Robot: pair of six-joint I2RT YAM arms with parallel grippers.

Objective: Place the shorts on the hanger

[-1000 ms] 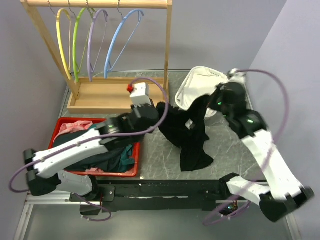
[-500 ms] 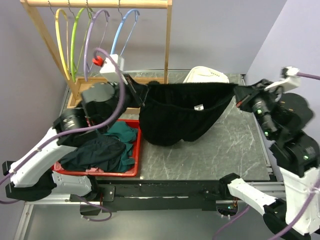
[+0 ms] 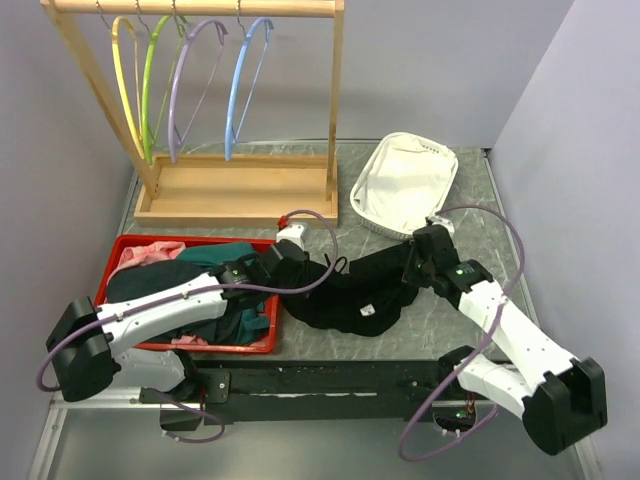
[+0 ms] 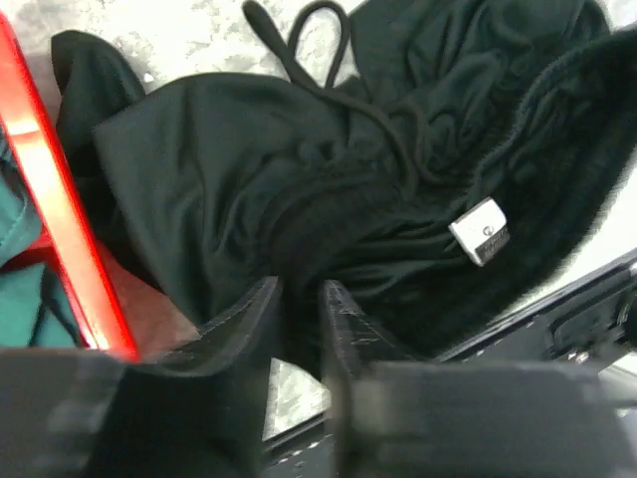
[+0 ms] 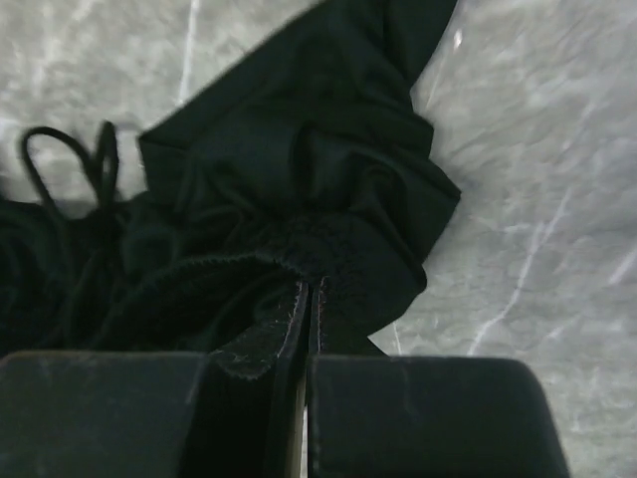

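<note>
1. From above, the shorts (image 3: 350,295) lay in a black heap on the bench (image 3: 330,222), just beside the red bin (image 3: 180,241). The left gripper (image 3: 318,272) was at their left end and the right gripper (image 3: 408,272) at their right. The blue hanger (image 3: 243,80) hung on the rack (image 3: 200,8) at the far side, well apart from the shorts. I judged the task to be at an early step, getting the waistband held and spread; nothing was on the hanger yet.

2. In the left wrist view, the left gripper (image 4: 299,299) stood with its jaws a little apart over the bunched waistband of the shorts (image 4: 299,179). Dark cloth ran into the gap, but I could not tell whether it was pinched or loose. The drawstring (image 4: 318,30) and a white label (image 4: 480,231) lay exposed, with the bin (image 4: 60,229) alongside.

3. In the right wrist view, the right gripper (image 5: 307,299) was clenched on a fold of the shorts (image 5: 299,169), low over the bench (image 5: 557,199).

4. To my eye, the next move called for a sure left hold on the waistband. After that, both arms would need to lift and stretch the shorts before carrying them to the hanger.
</note>
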